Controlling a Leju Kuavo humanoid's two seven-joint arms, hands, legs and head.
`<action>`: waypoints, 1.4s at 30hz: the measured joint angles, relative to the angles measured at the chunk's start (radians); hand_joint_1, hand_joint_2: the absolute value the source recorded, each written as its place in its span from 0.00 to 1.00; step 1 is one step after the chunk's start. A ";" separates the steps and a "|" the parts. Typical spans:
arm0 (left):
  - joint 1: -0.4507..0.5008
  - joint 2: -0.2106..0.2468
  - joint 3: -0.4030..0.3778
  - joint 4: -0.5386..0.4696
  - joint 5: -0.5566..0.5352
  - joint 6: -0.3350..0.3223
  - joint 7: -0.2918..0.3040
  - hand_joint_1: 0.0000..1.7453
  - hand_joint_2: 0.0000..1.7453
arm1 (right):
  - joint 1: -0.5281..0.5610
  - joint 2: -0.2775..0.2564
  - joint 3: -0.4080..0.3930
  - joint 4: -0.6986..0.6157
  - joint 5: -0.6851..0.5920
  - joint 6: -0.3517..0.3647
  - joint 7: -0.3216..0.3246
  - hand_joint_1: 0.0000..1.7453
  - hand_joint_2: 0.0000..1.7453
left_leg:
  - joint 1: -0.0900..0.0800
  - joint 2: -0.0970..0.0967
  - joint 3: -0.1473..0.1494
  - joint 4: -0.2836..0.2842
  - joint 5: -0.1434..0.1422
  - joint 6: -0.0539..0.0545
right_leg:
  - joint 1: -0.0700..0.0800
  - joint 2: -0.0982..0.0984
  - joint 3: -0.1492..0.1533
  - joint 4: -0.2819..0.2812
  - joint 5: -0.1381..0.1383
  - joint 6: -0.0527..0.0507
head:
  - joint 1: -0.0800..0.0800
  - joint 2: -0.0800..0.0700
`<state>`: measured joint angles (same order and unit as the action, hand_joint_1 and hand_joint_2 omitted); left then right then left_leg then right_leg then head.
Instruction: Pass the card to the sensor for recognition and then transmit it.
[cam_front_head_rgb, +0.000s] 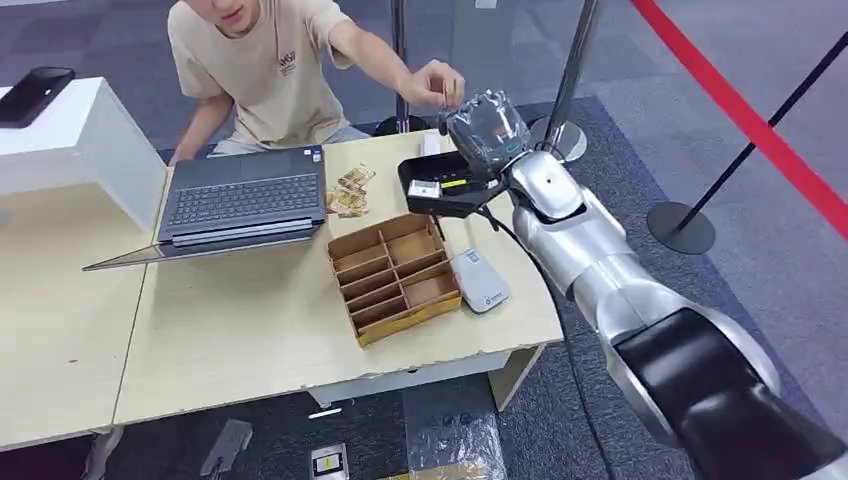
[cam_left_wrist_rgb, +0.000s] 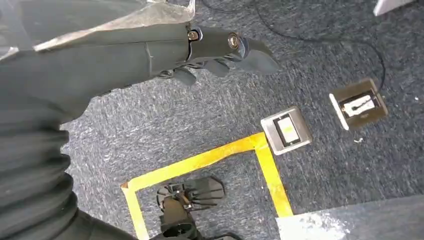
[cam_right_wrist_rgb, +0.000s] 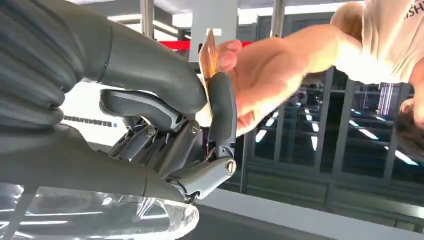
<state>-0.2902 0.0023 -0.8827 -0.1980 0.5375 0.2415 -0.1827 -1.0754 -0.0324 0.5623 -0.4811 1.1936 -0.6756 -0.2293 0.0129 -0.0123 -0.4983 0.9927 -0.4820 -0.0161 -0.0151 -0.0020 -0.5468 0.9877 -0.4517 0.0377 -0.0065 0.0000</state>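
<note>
My right hand is raised above the table's far right corner. In the right wrist view a thin tan card stands pinched between the thumb and a finger of my right hand. A person's hand grips the same card from the other side; in the head view that person's hand reaches in just beyond my hand. The white card sensor lies on the table near its right edge, below my forearm. My left hand hangs over the carpet, its fingers stretched out and holding nothing.
A divided cardboard box sits left of the sensor, with a black tray behind it. Loose cards lie by an open laptop. The person sits behind the table. Stanchion posts stand to the right.
</note>
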 joint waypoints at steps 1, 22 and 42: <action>0.003 -0.001 0.000 0.000 0.005 0.000 0.003 0.00 1.00 | 0.006 -0.001 -0.001 -0.003 0.000 -0.002 -0.003 1.00 1.00 | 0.000 0.000 0.000 0.000 0.000 0.000 | 0.000 0.000 0.000 0.000 0.000 0.000 | 0.000 0.000; 0.008 -0.012 0.002 0.000 0.027 0.035 0.015 0.00 1.00 | -0.021 -0.038 -0.011 -0.028 -0.061 0.016 -0.053 0.00 0.00 | 0.000 0.000 -0.003 0.000 0.000 0.000 | 0.000 0.000 -0.003 0.000 0.000 0.000 | 0.000 0.000; 0.040 0.048 0.002 0.003 0.039 0.028 -0.008 0.00 1.00 | 0.129 -0.047 -0.129 -0.197 -0.441 0.058 -0.057 0.00 0.00 | 0.000 0.000 -0.002 0.000 0.000 0.000 | 0.000 0.000 -0.002 0.000 0.000 0.000 | 0.000 0.000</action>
<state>-0.2504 0.0507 -0.8804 -0.1949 0.5760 0.2697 -0.1904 -0.9459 -0.0797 0.4329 -0.6776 0.7526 -0.6172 -0.2865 0.0131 -0.0123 -0.5004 0.9926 -0.4821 -0.0162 -0.0150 -0.0019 -0.5488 0.9875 -0.4518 0.0377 -0.0065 0.0000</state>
